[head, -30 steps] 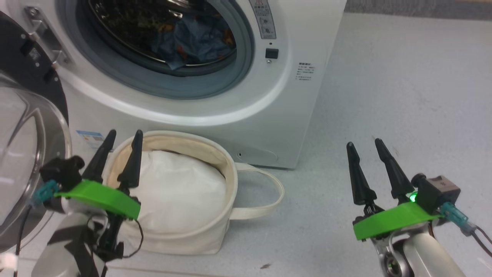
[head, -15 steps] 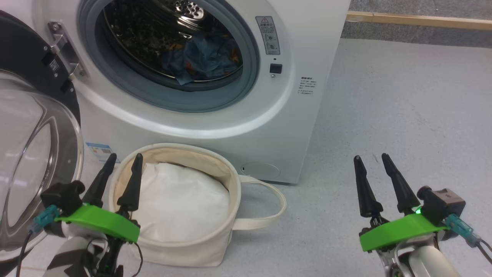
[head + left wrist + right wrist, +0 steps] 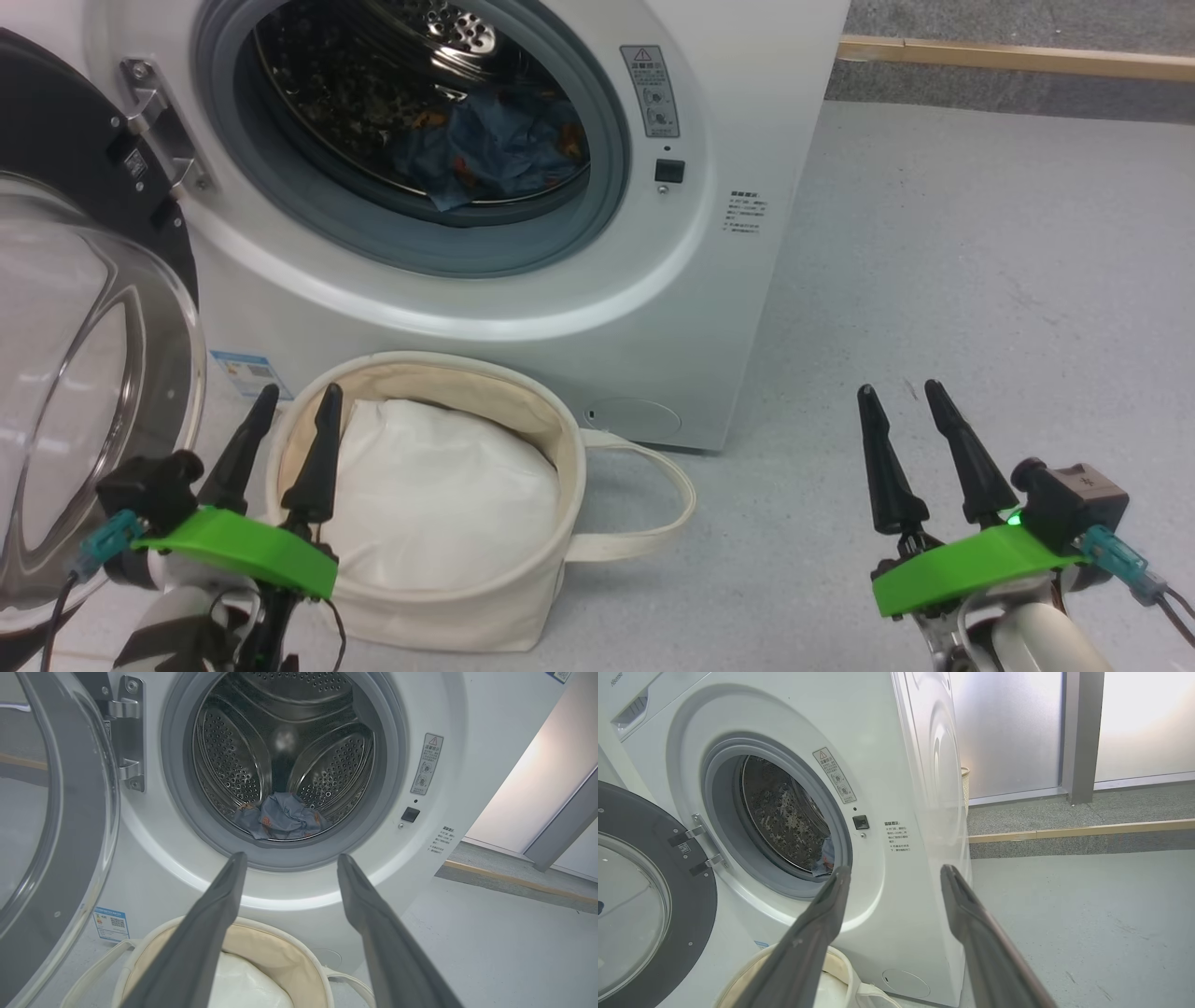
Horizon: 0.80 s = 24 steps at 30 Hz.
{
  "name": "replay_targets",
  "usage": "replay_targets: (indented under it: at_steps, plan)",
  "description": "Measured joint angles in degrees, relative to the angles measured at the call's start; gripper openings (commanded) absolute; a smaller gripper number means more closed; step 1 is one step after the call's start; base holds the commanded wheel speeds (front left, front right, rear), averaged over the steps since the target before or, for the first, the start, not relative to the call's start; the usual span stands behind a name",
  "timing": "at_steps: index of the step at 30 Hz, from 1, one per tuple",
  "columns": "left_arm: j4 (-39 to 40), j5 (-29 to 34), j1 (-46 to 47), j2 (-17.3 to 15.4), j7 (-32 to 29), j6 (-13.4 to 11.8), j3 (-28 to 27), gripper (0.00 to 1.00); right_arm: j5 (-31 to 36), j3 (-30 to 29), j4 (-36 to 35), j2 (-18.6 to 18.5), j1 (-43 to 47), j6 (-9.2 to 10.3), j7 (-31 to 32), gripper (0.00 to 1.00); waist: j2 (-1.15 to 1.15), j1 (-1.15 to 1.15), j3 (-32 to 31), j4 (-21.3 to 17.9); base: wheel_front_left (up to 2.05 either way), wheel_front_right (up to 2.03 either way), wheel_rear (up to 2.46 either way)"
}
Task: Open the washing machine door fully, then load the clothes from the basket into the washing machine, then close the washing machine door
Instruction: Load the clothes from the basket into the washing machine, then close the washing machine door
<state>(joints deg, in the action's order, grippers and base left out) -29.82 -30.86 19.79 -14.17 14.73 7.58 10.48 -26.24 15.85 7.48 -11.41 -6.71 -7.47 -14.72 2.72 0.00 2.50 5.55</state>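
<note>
Now, clothes [image 3: 495, 154] in washing machine [image 3: 523, 308], cloth [image 3: 439, 504] in basket [image 3: 467, 607], left gripper [image 3: 301, 389], right gripper [image 3: 898, 387] apart

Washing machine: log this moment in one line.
door open | clothes inside washer | basket holds white cloth | left hand open, empty | right hand open, empty | next: close door

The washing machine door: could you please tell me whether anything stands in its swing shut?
Probably the left gripper, jaws open, beside the washing machine door over the basket rim; whether the door clears the basket, I cannot tell.
</note>
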Motion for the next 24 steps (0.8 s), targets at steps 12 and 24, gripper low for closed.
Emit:
replay_targets:
  at_steps: [12,24]
  plan:
    - [-1.0,0.0,0.0,0.7,0.0,0.0,-0.3,1.00,-0.6,0.3,0.1,-0.4,0.0,0.00,0.0,1.00,0.00,0.00,-0.5,0.7,-0.65,0.40,0.25]
    - [-1.4,0.1,0.0,0.7,0.0,0.0,-0.3,1.00,-0.6,0.5,0.2,-0.4,0.0,0.00,0.0,1.00,0.00,-0.01,-0.5,0.9,-1.94,1.69,0.25]
